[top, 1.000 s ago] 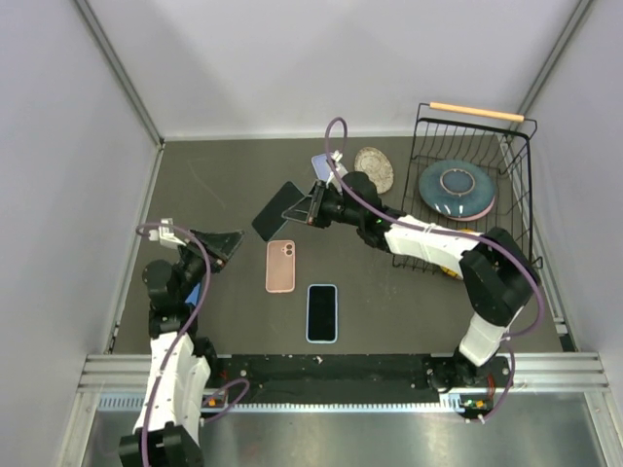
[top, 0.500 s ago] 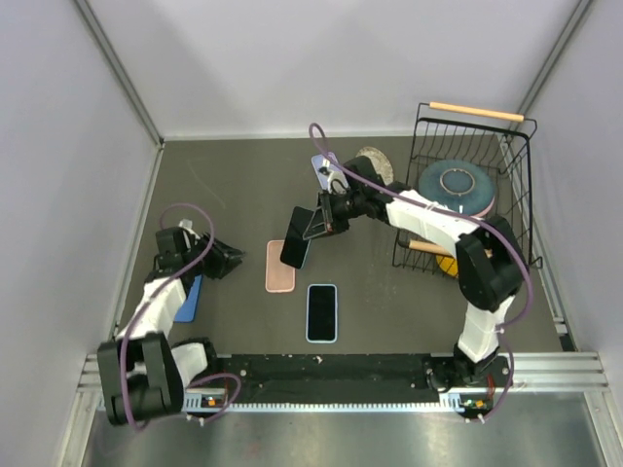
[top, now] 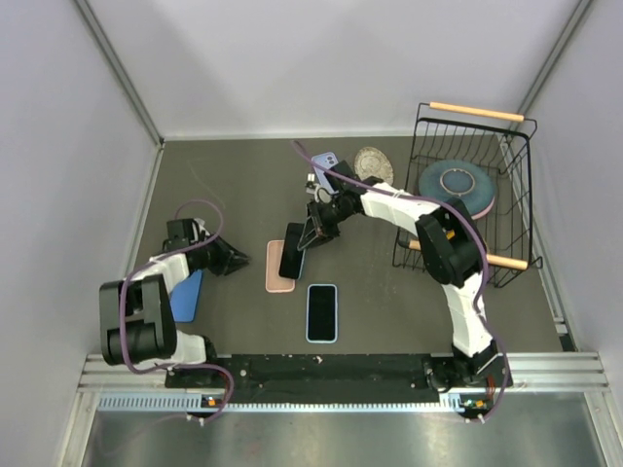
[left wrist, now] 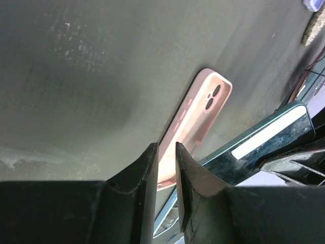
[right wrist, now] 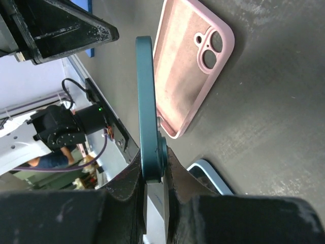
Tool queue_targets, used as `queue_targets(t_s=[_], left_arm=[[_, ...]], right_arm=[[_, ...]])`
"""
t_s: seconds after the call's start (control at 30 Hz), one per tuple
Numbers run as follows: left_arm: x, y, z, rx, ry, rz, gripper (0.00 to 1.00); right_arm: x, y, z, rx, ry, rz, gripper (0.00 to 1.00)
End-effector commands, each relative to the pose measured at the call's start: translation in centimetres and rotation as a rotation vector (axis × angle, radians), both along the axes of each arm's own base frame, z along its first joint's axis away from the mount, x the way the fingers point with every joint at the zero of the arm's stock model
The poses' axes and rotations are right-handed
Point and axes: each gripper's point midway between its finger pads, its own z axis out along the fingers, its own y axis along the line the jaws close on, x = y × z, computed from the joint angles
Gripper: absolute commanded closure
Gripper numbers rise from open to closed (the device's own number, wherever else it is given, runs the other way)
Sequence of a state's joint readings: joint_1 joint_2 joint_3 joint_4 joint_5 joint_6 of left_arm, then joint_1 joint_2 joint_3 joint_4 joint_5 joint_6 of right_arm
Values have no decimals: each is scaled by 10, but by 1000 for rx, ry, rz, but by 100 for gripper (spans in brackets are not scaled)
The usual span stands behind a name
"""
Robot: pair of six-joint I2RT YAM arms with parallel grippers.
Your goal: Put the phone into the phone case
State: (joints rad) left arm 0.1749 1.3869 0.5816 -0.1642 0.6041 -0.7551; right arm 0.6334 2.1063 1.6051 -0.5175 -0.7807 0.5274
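The pink phone case (top: 275,278) lies hollow side up on the dark table, seen close in the right wrist view (right wrist: 190,66) and the left wrist view (left wrist: 200,109). My right gripper (top: 311,234) (right wrist: 154,170) is shut on the right long edge of a dark green phone (top: 294,255) (right wrist: 144,101). The phone is held screen up, tilted over the case's right side. My left gripper (top: 237,261) (left wrist: 166,152) sits low, just left of the case and apart from it. Its jaws are drawn to a thin slit with nothing between them.
A second phone in a light blue case (top: 322,312) lies screen up near the front. A blue flat object (top: 185,295) lies by the left arm. At the back are a lilac phone case (top: 326,163), a small patterned plate (top: 374,165) and a wire dish rack (top: 420,146) holding a blue plate (top: 456,187).
The right gripper carried the green phone down until it hangs over the pink case. The left gripper came down toward the table while its jaws narrowed.
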Motion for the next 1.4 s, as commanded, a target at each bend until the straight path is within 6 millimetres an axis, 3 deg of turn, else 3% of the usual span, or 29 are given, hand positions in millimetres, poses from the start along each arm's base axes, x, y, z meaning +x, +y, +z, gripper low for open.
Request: queue_targets(t_s=[0.0,0.33,0.77,1.1,1.37], left_arm=[[11,-7,-4,10,-35,-23,76],[16,-36,-19,-1,-1,-116,76],[8,-51,-32,-29,20,-156,80],[-21,-59,-35,-21,30,-171,82],[-32,-56,-39,-1,36,-171,82]], right_arm=[[2,13,17,69,53,31,100],[-4,29,-14,42,158,59,100],[-4,37,-42,19,243,64,98],[-8,40,-29,65,280,84,100],[-18,28,-17,78,296,90,100]])
